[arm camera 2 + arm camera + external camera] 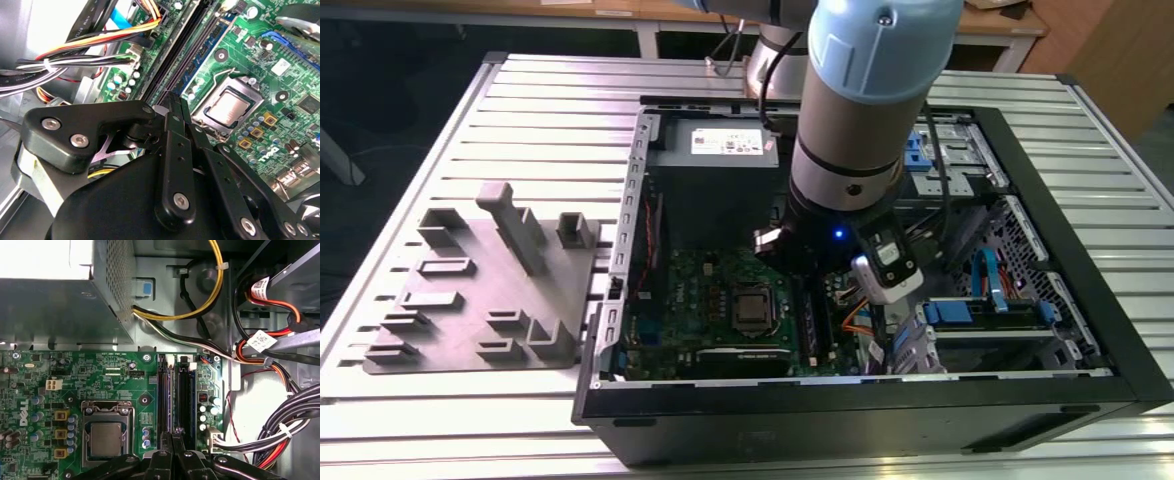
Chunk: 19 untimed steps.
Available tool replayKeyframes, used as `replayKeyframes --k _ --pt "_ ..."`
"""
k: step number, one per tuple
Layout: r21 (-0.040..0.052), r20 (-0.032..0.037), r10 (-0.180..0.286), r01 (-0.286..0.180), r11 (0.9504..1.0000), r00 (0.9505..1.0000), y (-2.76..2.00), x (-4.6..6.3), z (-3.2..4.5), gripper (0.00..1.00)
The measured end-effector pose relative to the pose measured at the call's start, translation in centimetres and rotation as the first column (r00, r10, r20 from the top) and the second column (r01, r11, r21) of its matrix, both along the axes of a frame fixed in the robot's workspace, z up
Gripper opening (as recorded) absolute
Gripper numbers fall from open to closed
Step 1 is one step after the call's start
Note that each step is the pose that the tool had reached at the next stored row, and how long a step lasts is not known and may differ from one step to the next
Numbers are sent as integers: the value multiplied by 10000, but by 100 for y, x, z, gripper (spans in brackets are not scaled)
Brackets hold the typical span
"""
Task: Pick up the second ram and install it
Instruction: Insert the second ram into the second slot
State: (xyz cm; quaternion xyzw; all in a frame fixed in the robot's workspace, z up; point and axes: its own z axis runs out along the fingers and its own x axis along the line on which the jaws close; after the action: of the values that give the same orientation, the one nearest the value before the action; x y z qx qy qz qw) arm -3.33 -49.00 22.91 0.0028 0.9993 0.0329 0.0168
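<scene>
Hanging inside the open computer case (1067, 330) on the slatted surface (547, 110), my claw (175, 432) (174, 99) is pressed together, its tips right over the black memory slots (186, 395) beside the processor (106, 437) on the green motherboard (75, 375). The second ram (171, 395) shows as a thin edge-on strip standing in the slot nearest the processor, running out from my tips. Whether I am pinching it I cannot tell. The grey holder block (467, 290) lies well apart, outside the case.
</scene>
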Motion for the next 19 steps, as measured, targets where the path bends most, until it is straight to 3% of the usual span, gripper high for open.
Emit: replayKeyframes --k 19 --pt "-1 -1 1 -1 10000 10000 1 5 -26 8"
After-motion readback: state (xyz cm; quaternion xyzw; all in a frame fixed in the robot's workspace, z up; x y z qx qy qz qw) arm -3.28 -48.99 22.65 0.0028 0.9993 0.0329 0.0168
